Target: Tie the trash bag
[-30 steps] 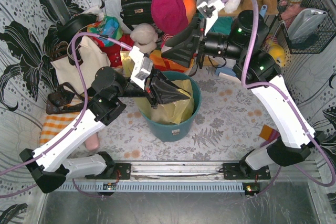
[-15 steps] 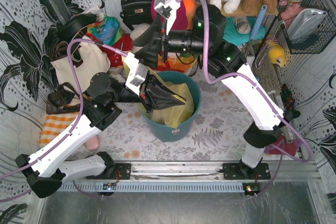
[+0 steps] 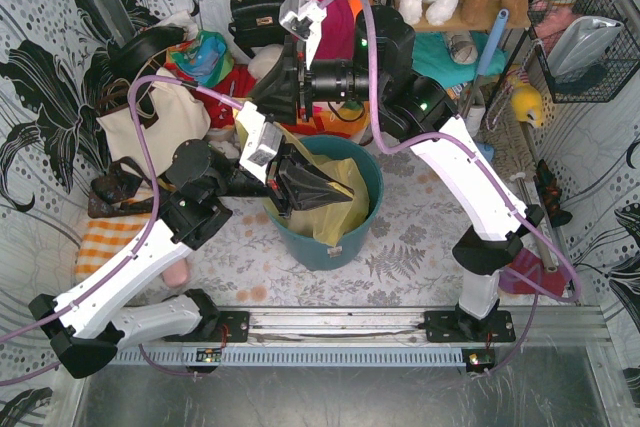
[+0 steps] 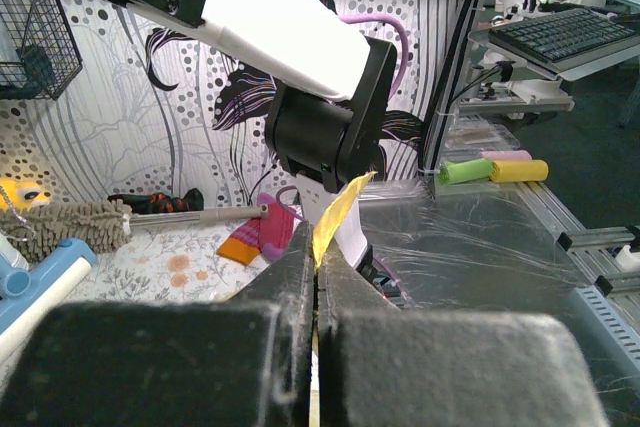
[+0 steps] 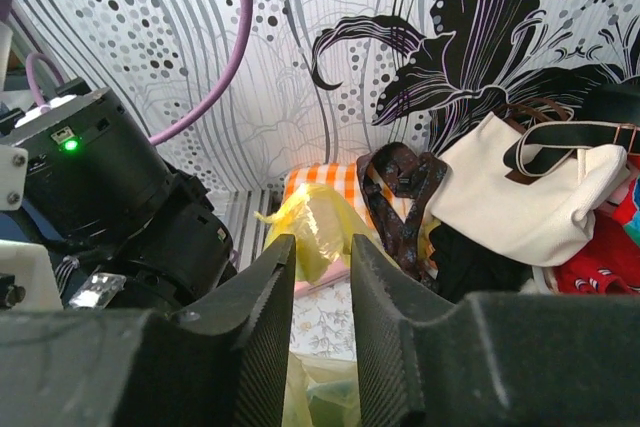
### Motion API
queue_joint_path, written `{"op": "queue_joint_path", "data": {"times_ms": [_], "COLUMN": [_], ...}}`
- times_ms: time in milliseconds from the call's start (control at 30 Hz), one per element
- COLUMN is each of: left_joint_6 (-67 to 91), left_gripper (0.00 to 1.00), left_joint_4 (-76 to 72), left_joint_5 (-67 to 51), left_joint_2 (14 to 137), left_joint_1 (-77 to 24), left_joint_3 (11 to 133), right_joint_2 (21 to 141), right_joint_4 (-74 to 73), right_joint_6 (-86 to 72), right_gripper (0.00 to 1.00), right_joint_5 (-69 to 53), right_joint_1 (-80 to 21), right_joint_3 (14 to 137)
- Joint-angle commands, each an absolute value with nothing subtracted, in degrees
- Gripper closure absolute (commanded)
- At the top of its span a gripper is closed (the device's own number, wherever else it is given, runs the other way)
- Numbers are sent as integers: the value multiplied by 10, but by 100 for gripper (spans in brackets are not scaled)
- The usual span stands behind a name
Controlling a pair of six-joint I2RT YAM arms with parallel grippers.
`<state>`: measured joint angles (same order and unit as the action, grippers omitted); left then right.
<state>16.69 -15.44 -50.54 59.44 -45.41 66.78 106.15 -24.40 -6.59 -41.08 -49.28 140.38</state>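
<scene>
Trash bag (image 3: pixel 342 217) sits upright in teal bin (image 3: pixel 335 247), mouth upward. Left gripper (image 4: pixel 316 272) clamps its edge; right gripper (image 5: pixel 320 247) straddles another flap, jaws apart.

Trash bag (image 3: pixel 345 209) inside bin (image 3: pixel 340 247) at table (image 3: pixel 420 217) centre, tote bag (image 3: pixel 150 127) left of it, handbag (image 3: pixel 258 12) behind

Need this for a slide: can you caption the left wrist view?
The left gripper, fingers shut on a thin yellow flap of the trash bag.

Floral table (image 3: pixel 420 237) w/ teal bin (image 3: pixel 330 247)
</scene>
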Motion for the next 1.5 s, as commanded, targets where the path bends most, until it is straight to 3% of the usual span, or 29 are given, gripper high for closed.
{"op": "queue_joint_path", "data": {"times_ms": [0,167,700,1133,1467], "left_joint_6": [171,171,171,165,156], "left_gripper": [100,100,100,100,100], "left_joint_4": [-177,-179,-185,-177,-163], "left_joint_5": [-502,-500,-497,-497,-493], "left_joint_2": [588,589,593,596,583], "left_joint_1": [-459,-459,-459,-459,-459], "left_joint_3": [666,665,665,669,661], "right_joint_2": [1055,1045,1030,963,931], "right_joint_4": [-226,-210,-120,-352,-385], "right_joint_6": [-68,-80,-133,-19,0], "right_gripper": [76,100,100,100,100], "right_joint_5": [-432,-428,-406,-341,-382], "right_joint_1": [-494,-494,-501,-501,-501], "right_joint_3": [1411,1408,1404,1390,1378]}}
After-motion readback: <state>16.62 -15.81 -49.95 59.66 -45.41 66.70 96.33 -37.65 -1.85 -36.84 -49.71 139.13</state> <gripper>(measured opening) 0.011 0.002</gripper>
